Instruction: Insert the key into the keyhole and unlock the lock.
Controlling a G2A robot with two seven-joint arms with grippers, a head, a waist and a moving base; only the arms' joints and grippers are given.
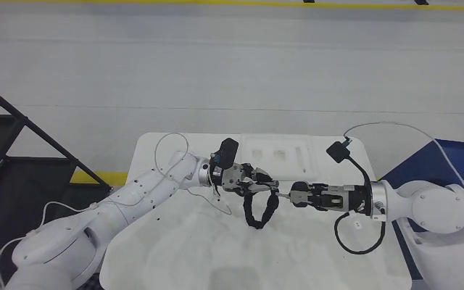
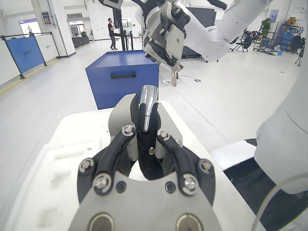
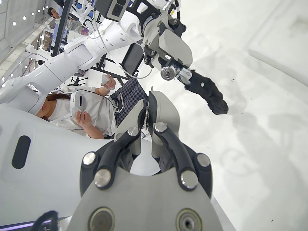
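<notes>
My left gripper [image 1: 262,186] [image 2: 144,105] is shut on the lock's chrome cylinder [image 2: 148,102], held above the middle of the table. The lock's black cable [image 1: 257,210] hangs in a loop below it. The round keyhole face [image 3: 167,73] of the cylinder points toward my right gripper [image 1: 293,194] [image 3: 146,106], which is shut on the small metal key [image 2: 174,76] [image 3: 147,115]. The key's blade points at the cylinder, with a short gap between its tip and the keyhole. Seen from the right wrist, the key is edge-on between the pads.
A white foam tray [image 1: 283,156] with shallow recesses lies at the back of the white table [image 1: 188,246]. A blue cabinet [image 2: 122,78] stands just beyond the table's edge. Both arms' cables hang near the wrists.
</notes>
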